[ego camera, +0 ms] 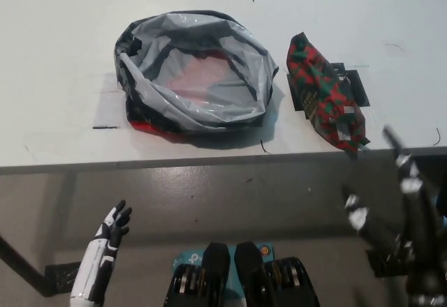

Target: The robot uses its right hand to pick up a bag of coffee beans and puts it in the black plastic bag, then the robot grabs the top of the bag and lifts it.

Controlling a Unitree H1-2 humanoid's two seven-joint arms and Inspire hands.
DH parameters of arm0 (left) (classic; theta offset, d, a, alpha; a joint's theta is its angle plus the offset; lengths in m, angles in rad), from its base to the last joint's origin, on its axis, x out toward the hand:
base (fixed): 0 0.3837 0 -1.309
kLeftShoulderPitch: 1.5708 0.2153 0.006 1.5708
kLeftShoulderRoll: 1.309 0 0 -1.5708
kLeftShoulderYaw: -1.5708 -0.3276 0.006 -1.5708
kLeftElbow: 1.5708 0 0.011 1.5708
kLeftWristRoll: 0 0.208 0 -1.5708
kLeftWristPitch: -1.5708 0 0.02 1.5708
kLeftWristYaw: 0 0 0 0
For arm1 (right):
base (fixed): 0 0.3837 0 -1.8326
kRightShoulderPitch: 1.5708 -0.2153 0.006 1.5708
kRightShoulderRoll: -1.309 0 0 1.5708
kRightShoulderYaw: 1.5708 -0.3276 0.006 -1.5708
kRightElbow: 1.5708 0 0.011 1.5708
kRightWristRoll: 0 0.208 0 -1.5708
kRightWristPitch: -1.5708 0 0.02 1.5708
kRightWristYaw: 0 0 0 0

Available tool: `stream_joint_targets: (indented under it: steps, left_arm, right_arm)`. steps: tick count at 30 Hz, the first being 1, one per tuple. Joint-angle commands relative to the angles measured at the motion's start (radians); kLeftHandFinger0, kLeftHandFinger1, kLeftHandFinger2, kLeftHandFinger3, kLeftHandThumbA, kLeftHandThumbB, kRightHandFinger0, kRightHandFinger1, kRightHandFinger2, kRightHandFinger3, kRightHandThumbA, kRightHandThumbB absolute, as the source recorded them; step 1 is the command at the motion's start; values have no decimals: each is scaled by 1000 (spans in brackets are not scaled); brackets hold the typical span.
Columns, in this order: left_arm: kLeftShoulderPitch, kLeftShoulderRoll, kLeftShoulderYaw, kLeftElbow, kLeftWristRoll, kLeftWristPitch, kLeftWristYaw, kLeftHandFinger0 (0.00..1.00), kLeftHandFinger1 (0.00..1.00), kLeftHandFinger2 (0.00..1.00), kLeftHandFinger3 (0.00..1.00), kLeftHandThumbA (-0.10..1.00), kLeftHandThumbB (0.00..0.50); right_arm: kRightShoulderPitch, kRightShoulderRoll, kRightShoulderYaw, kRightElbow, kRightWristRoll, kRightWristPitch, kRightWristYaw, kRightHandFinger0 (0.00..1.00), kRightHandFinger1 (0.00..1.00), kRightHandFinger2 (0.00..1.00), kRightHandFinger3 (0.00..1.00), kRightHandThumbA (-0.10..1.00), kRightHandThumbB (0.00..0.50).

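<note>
Crinkled plastic bag (193, 75), patterned coffee pouch (326, 92)

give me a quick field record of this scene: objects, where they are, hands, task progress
coffee bag: red and green patterned, lying on the white table, right of the plastic bag
plastic bag: open mouth facing up, on the table
left hand: below the table edge, fingers apart, holding nothing
right hand: blurred, below the coffee bag, fingers apart, holding nothing
progress: coffee bag not yet picked up

L robot hand (112, 229): white, lower left, fingers apart, holds nothing, pointing up | R robot hand (391, 195): black, lower right, raised, fingers spread, empty, blurred w/ motion
</note>
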Motion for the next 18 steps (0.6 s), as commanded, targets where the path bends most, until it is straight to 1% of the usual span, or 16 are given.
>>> stream_joint_targets:
  steps: [1, 3, 4, 5, 6, 7, 8, 9, 10, 11, 12, 13, 14, 15, 17, 18]
  left_arm:
    - [-24, 26, -29, -31, 6, -49, -46, 1000, 1000, 1000, 1000, 1000, 247]
    - [-34, 28, -37, -20, 6, -48, -53, 1000, 1000, 1000, 1000, 1000, 272]
    - [-40, 27, -39, -16, 3, -46, -56, 1000, 1000, 1000, 1000, 1000, 273]
    - [-42, 27, -39, -14, 0, -46, -58, 1000, 1000, 1000, 1000, 1000, 273]
    - [-43, 27, -40, -15, 0, -42, -59, 1000, 1000, 1000, 1000, 1000, 279]
    - [-43, 28, -40, -16, 3, -38, -59, 1000, 1000, 1000, 1000, 1000, 272]
    - [-43, 28, -41, -17, 3, -38, -60, 1000, 1000, 1000, 1000, 1000, 261]
    - [-41, 27, -41, -19, 3, -37, -60, 1000, 1000, 1000, 1000, 1000, 259]
    - [-39, 25, -40, -23, 3, -31, -59, 1000, 1000, 1000, 1000, 1000, 253]
    - [-35, 22, -40, -27, 6, -24, -56, 1000, 1000, 1000, 1000, 1000, 253]
    - [-35, 20, -40, -27, 7, -23, -53, 1000, 1000, 1000, 1000, 1000, 253]
    - [-38, 22, -41, -29, 9, -21, -54, 1000, 1000, 1000, 1000, 1000, 248]
    - [-39, 24, -41, -29, 10, -22, -55, 1000, 1000, 1000, 1000, 1000, 248]
    - [-41, 25, -43, -23, 15, -32, -54, 1000, 1000, 1000, 1000, 1000, 253]
    - [-39, 30, -44, -19, 17, -43, -57, 1000, 1000, 1000, 1000, 1000, 252]
    - [-34, 29, -44, -22, 16, -41, -58, 1000, 1000, 1000, 1000, 1000, 247]
  right_arm:
    - [-175, -38, -43, -113, -90, 255, 92, 1000, 1000, 1000, 1000, 600, 312]
    - [-245, -63, -58, -93, -106, 315, 109, 1000, 1000, 1000, 1000, 616, 303]
    - [-268, -70, -62, -82, -115, 334, 112, 1000, 1000, 1000, 1000, 637, 295]
    - [-282, -73, -63, -75, -125, 347, 113, 1000, 1000, 1000, 1000, 642, 300]
    - [-310, -86, -61, -54, -148, 366, 117, 1000, 1000, 1000, 1000, 663, 285]
    - [-345, -98, -56, -30, -177, 399, 131, 1000, 1000, 1000, 1000, 737, 277]
    - [-361, -105, -52, -17, -188, 414, 137, 1000, 1000, 1000, 1000, 779, 282]
    - [-378, -112, -49, -4, -199, 428, 142, 1000, 1000, 1000, 1000, 795, 280]
    - [-418, -126, -38, 18, -222, 466, 167, 1000, 1000, 1000, 1000, 902, 331]
    - [-450, -139, -26, 31, -237, 507, 196, 1000, 1000, 1000, 1000, 940, 336]
    - [-481, -149, -12, 35, -254, 556, 234, 1000, 1000, 1000, 1000, 992, 365]
    - [-544, -174, 20, 47, -291, 643, 320, 1000, 1000, 1000, 1000, 1000, 405]
    - [-567, -182, 33, 52, -299, 676, 351, 1000, 1000, 1000, 1000, 1000, 406]
    - [-593, -187, 46, 67, -301, 702, 374, 1000, 1000, 1000, 1000, 1000, 419]
    - [-652, -160, 45, 126, -333, 731, 448, 1000, 1000, 1000, 1000, 1000, 454]
    - [-676, -146, 42, 160, -371, 731, 483, 1000, 1000, 1000, 1000, 1000, 454]
